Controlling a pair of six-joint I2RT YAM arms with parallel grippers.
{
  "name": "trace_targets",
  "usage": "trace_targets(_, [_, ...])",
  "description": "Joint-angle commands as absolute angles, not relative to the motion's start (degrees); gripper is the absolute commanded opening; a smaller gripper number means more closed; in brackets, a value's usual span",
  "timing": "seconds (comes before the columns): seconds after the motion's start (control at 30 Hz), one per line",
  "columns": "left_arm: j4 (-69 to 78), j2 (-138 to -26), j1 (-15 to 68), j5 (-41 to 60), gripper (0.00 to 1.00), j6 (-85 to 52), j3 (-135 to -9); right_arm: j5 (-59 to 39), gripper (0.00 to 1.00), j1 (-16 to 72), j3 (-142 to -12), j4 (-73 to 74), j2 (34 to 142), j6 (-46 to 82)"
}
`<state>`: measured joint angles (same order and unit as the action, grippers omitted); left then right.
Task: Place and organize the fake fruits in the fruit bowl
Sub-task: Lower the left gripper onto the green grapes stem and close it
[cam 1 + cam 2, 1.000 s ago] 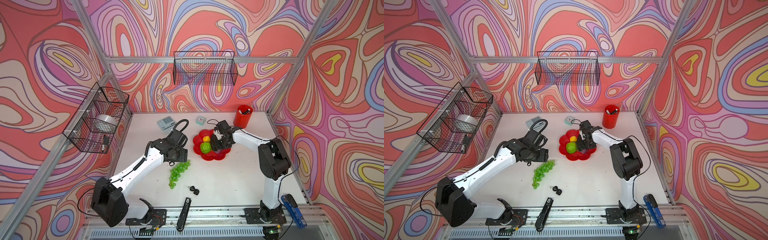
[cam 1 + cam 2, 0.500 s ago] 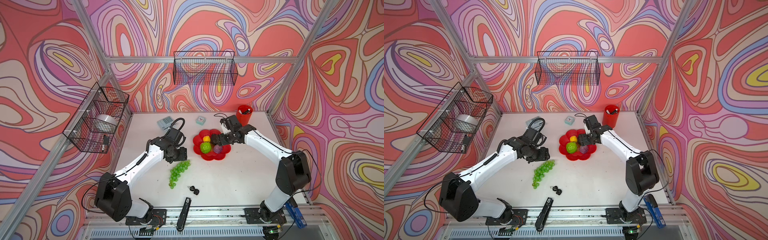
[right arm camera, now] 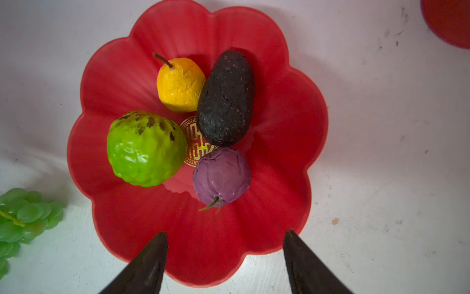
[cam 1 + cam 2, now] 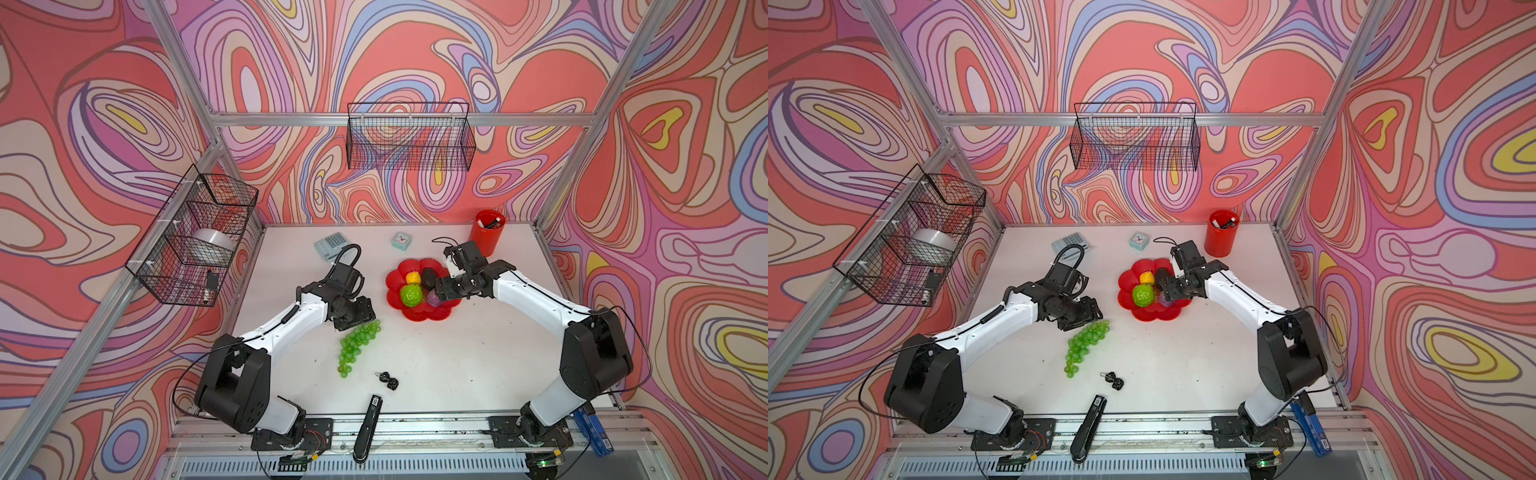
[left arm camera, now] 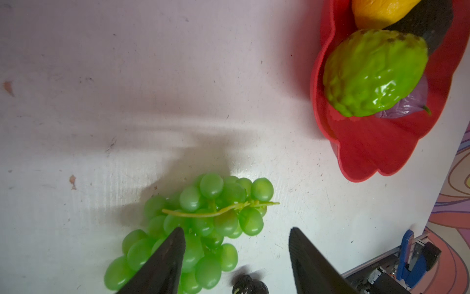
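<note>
The fruit bowl is a red flower-shaped dish at mid-table. In it lie the yellow fruit, the blackish avocado, the bumpy green fruit and the purple ball. The green grape bunch lies on the table to the bowl's left front. My left gripper is open over the bunch's upper end, one finger in front of the grapes. My right gripper is open and empty over the bowl's right rim.
A tall red cup, a small clock and a calculator stand at the back. Black clips lie near the grapes, a black stapler at the front edge. Wire baskets hang on the walls.
The right gripper has risen over the bowl's right part, and the purple ball now shows lying in the bowl. The left gripper has shifted slightly above the grapes.
</note>
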<state>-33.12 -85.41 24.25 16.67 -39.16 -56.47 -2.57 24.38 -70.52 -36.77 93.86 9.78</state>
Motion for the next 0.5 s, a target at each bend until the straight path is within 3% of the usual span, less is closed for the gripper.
trace_targets(0.0, [-30.3,-87.4,23.7,18.2,0.67,-41.5,-55.9,-3.6,0.74,24.1,-69.6,-35.8,92.4,10.5])
trace_targets(0.47, [-23.9,-88.6,23.7,17.4,0.63,-44.1,-53.2,-4.5,0.72,24.2,-68.4,-34.8,92.7,11.0])
